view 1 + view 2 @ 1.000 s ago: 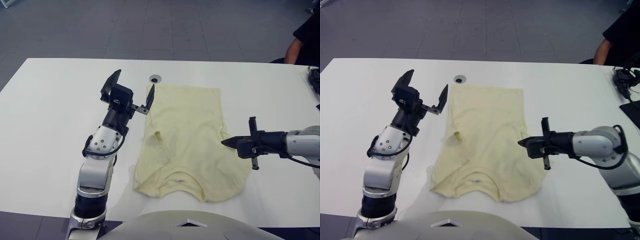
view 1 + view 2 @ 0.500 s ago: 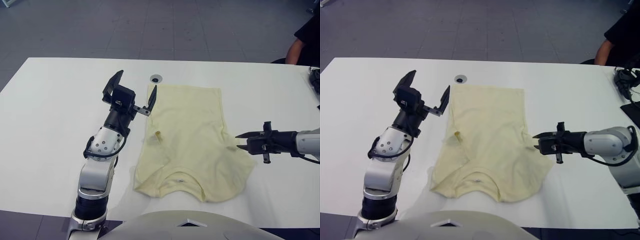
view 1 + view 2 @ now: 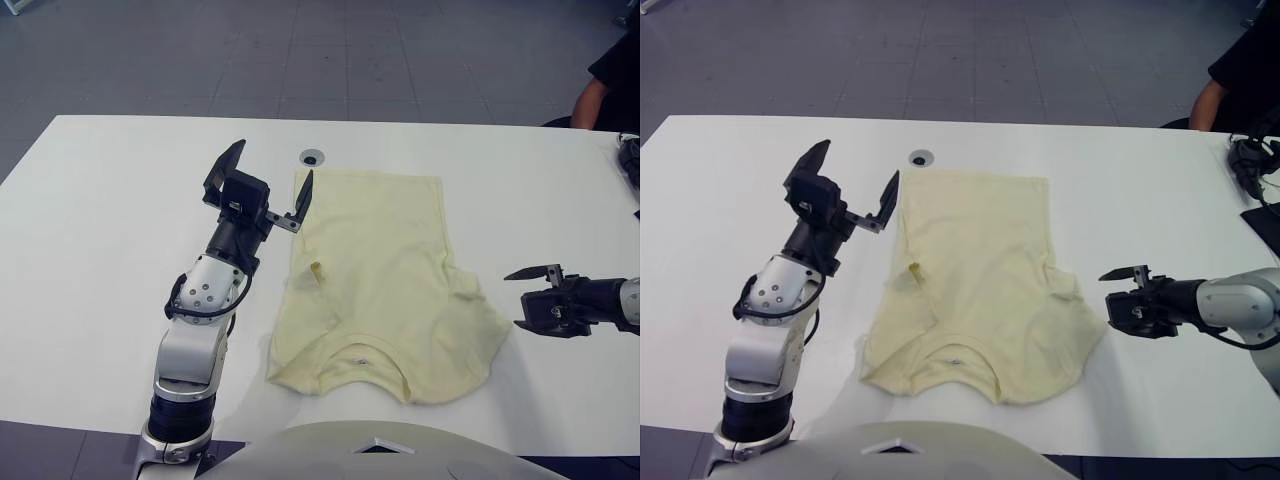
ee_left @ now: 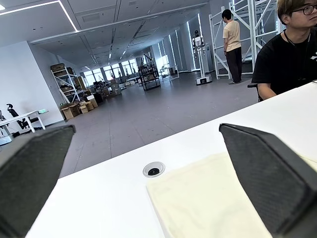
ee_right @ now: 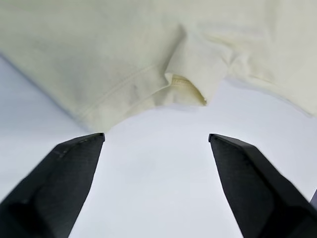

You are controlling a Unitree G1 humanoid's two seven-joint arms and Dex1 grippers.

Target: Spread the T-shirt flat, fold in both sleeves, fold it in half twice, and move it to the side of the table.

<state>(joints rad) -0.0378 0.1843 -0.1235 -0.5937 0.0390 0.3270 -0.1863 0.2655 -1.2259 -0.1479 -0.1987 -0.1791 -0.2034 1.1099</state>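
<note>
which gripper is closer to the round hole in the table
Left. The left gripper is beside the round hole, by the T-shirt; the right gripper is far off, past the shirt's right side.

Plain pale yellow T-shirt (image 3: pixel 380 285) on a white table (image 3: pixel 90 230); black left gripper (image 3: pixel 262 183) and right gripper (image 3: pixel 535 297); silver-grey arms

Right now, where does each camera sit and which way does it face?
Left eye view: head, looking down over table, T-shirt, left pincer, right pincer.
Right eye view: beside it, same scene.
Left wrist view: behind left pincer, facing across the table; fingers frame the T-shirt's corner.
Right wrist view: behind right pincer, fingers framing the T-shirt's edge.
All share the T-shirt.
</note>
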